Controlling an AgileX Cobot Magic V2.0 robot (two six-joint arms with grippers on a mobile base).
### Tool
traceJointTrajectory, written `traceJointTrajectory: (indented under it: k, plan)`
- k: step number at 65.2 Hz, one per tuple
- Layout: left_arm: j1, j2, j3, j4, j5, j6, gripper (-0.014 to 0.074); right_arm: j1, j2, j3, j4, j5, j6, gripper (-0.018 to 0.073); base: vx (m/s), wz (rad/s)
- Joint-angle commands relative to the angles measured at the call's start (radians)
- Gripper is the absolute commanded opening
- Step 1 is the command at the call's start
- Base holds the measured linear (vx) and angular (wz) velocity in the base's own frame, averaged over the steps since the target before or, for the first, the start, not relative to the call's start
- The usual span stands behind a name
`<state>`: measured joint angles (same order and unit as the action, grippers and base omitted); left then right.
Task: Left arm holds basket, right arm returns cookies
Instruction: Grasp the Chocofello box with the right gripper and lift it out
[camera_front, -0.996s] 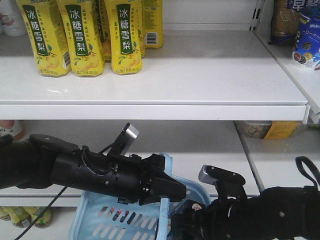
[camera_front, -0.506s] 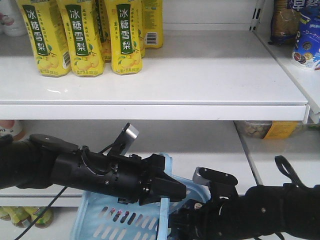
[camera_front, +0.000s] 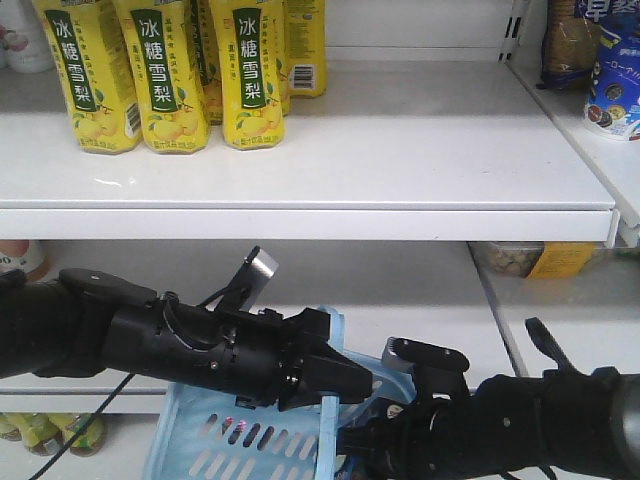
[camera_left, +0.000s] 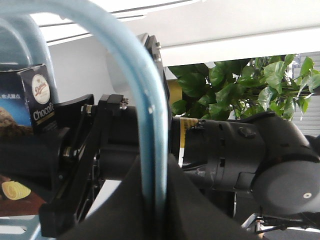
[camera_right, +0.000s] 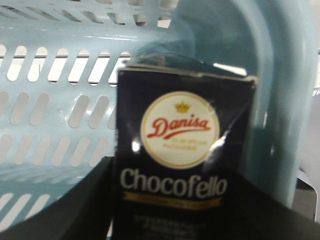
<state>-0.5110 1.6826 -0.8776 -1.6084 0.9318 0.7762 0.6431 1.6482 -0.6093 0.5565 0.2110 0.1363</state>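
While left tool (camera_front: 352, 384) clamps basket handle (camera_left: 150, 125), cookies (camera_right: 182, 145) upright, flanked by right tool (camera_right: 180, 225).

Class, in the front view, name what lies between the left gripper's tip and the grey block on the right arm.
The rim of the light blue basket shows between the left gripper and the grey block, seen in the front view.

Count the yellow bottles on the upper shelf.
4 bottles clearly: three in the front row, left, middle, right, and one behind at the right. Slivers between them suggest more hidden behind.
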Motion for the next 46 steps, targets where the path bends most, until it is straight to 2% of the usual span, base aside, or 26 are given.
traceJointTrajectory:
  k: [1,16,29,46]
  plan:
    - [0.001,-0.049,-0.031,-0.074,0.045,0.023,-0.0006,-0.002,-0.026,-0.02,-0.004,-0.036,-0.015,0.0298,0.0,0.0]
    - [0.001,-0.049,-0.031,-0.074,0.045,0.023,-0.0006,-0.002,-0.026,-0.02,-0.005,-0.036,-0.015,0.0165,0.0,0.0]
    - [0.001,-0.049,-0.031,-0.074,0.045,0.023,-0.0006,-0.002,-0.053,-0.02,-0.004,-0.025,-0.014,0.0162,0.0,0.0]
    - [0.001,-0.049,-0.031,-0.074,0.045,0.023,-0.0006,-0.002,-0.199,-0.02,-0.035,-0.004,-0.014,0.0171,0.0,0.0]
